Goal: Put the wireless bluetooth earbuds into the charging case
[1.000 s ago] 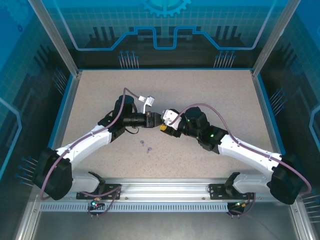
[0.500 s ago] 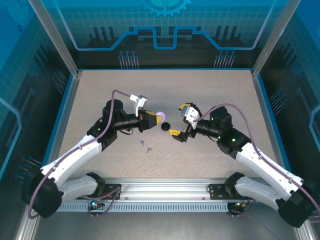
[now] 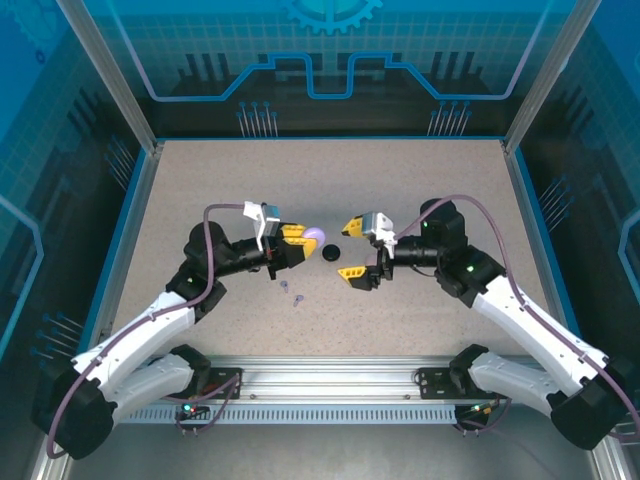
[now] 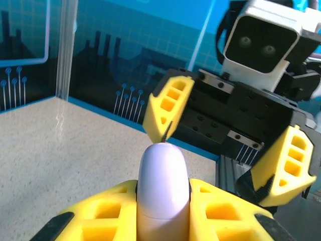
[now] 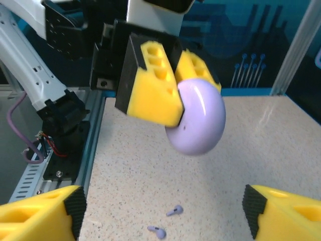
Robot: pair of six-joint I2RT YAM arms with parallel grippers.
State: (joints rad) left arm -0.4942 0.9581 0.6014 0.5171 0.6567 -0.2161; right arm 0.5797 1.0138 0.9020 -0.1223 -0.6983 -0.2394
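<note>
Left hand (image 3: 300, 241) is clamped on the lilac charging case (image 5: 200, 118), holding it edge-on, clear of the counter (image 3: 430, 190). Right hand (image 3: 352, 249) is gaping wide with nothing in it, facing the case from just across. Case looks shut: seam visible in the left wrist view, no lid gap.

Lilac earbuds (image 5: 174, 211): two, loose on the counter, under the case and a bit toward the arm bases. They're near each other, not touching. A small black round thing (image 3: 331, 252), probably another case, sits on the counter just beside the lilac case, between the hands.

Handling, my read:
- **Buds:** tiny, light, hard glossy plastic, rounded head plus stem, so they'll skid or flick out of the pads. Pinch where head meets stem, gentle squeeze, straight-down approach.
- **Case:** smooth and domed, so it may rotate in a two-pad grip. Lid has to come open first.

Counter is flat, speckled beige and matte, so the lilac shows up well. Around the case: blue printed walls, aluminium posts, slotted rail at the near edge.
</note>
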